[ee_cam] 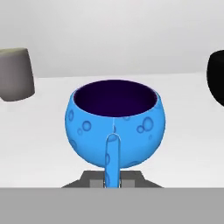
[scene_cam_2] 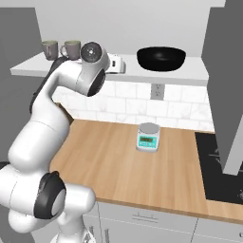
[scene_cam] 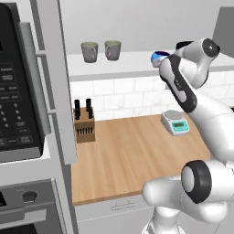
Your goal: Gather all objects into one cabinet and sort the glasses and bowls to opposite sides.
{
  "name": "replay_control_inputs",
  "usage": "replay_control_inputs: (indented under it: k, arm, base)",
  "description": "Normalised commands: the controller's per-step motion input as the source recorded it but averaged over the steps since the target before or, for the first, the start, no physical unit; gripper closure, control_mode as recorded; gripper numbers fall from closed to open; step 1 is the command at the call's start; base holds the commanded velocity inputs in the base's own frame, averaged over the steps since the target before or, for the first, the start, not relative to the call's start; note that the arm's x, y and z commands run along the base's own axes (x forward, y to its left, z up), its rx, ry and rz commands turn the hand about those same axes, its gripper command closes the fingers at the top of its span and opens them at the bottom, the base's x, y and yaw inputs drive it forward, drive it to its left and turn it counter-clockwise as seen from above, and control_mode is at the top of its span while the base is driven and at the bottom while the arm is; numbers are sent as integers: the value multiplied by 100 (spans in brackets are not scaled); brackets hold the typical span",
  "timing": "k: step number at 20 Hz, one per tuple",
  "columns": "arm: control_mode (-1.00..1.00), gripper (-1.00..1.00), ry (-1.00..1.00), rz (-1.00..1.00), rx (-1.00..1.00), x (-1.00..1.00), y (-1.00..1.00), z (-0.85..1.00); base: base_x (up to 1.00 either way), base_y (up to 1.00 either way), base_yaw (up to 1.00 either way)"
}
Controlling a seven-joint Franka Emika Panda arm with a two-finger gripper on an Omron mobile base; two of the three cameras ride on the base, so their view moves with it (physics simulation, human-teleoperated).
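Two grey-olive cups (scene_cam: pixel 89 51) (scene_cam: pixel 113 50) stand side by side at the left of the cabinet's white shelf (scene_cam: pixel 128 65); one cup (ee_cam: pixel 15 73) shows at the left edge of the hand view. The small blue mug (ee_cam: pixel 116 124) sits right in front of my gripper (ee_cam: pixel 113 181), whose fingers are shut on the blue handle on its near side. From the left base view the blue mug (scene_cam: pixel 160 58) peeks out beside my forearm. The wide black bowl (scene_cam_2: pixel 161 58) rests on the shelf to the right, apart from the blue mug.
On the wooden counter (scene_cam: pixel 123 155) are a knife block (scene_cam: pixel 84 123) and a kitchen scale (scene_cam_2: pixel 148 136). A microwave (scene_cam: pixel 13 82) and an open grey door (scene_cam: pixel 55 82) stand at the left. Another grey door (scene_cam_2: pixel 223 85) hangs at the right above a cooktop (scene_cam_2: pixel 223 166).
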Motion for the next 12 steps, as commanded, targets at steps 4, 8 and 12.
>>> replay_control_inputs:
  k: [4, 8, 12]
  arm:
    - [-100, 100, 3, 4, -1, 0, 31, 5]
    - [-100, 100, 0, 3, -1, -1, 48, 7]
    - [-100, 100, 0, 11, -2, -1, 62, 1]
  base:
    - [0, 0, 0]
    - [0, 0, 0]
    - [0, 0, 0]
